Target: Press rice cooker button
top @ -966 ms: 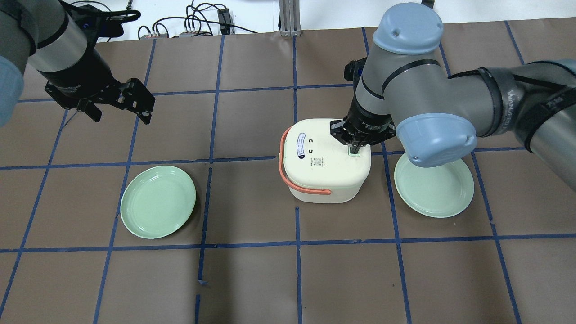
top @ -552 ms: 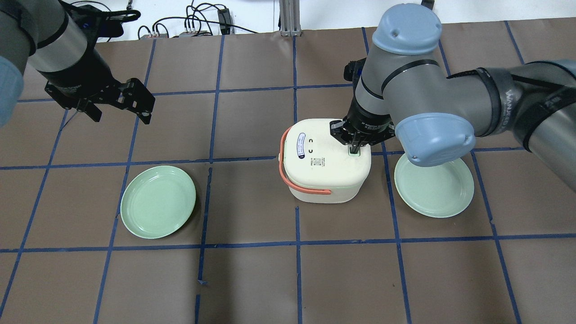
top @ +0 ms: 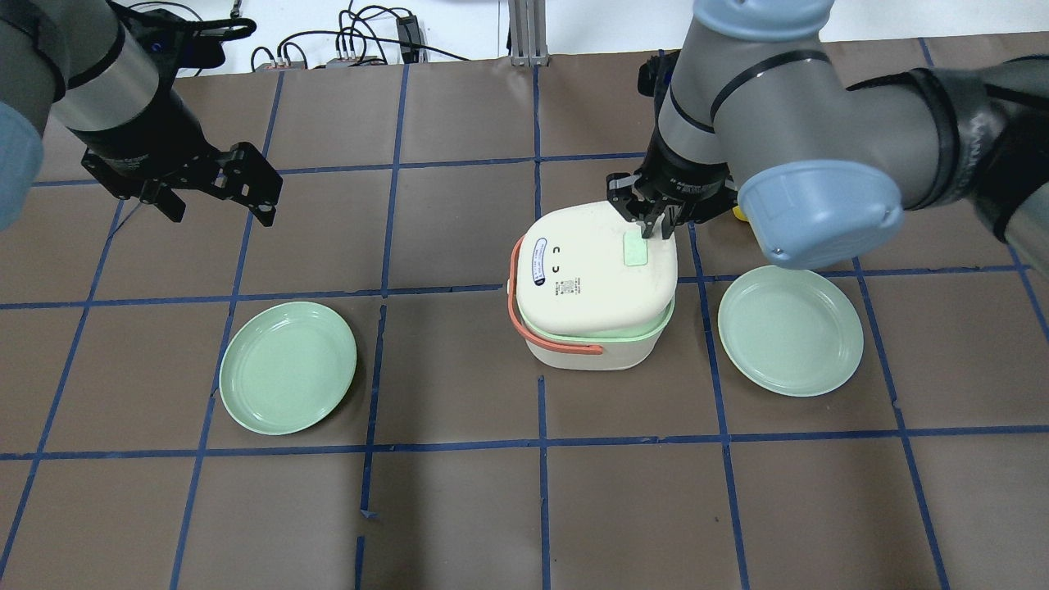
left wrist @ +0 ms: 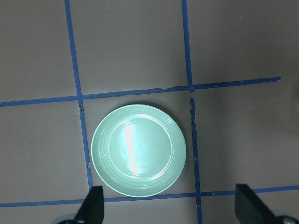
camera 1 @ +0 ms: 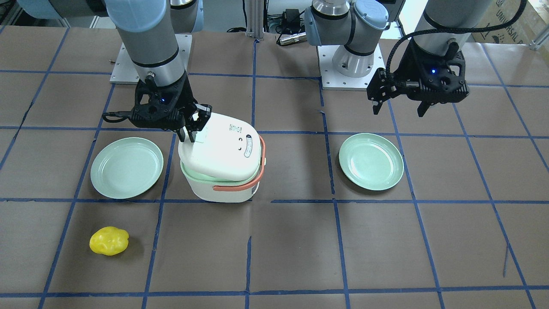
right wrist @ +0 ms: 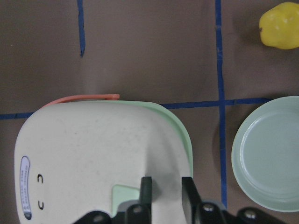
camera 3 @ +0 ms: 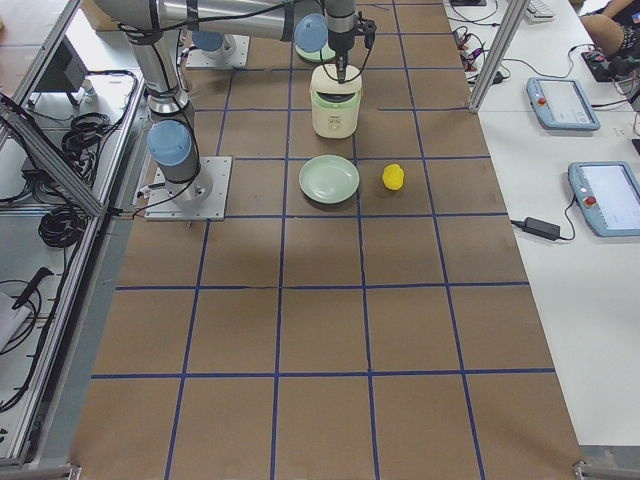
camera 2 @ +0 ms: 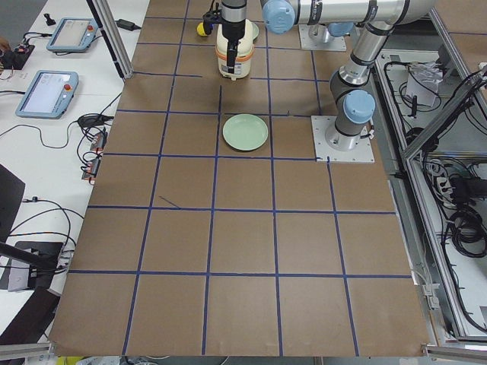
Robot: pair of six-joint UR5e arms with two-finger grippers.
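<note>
The white rice cooker point(top: 590, 279) with an orange handle stands mid-table. Its lid is raised and tilted, and the pot's green rim shows under it, as in the front view point(camera 1: 223, 150). The pale green button point(top: 635, 248) lies near the lid's right rear corner. My right gripper point(top: 656, 229) hovers just above and behind the button, fingers nearly together, holding nothing. The right wrist view shows the gripper point(right wrist: 167, 186) over the lid beside the button point(right wrist: 124, 193). My left gripper point(top: 221, 211) is open and empty, high at the far left.
One green plate point(top: 288, 366) lies left of the cooker and another point(top: 791, 329) lies right of it. A yellow pear-like fruit point(camera 1: 109, 240) lies beyond the right plate on the operators' side. Cables run along the robot-side table edge.
The cooker's lid has sprung up and now stands tilted open. My right gripper has lifted off the button and risen. The left arm has not moved.
</note>
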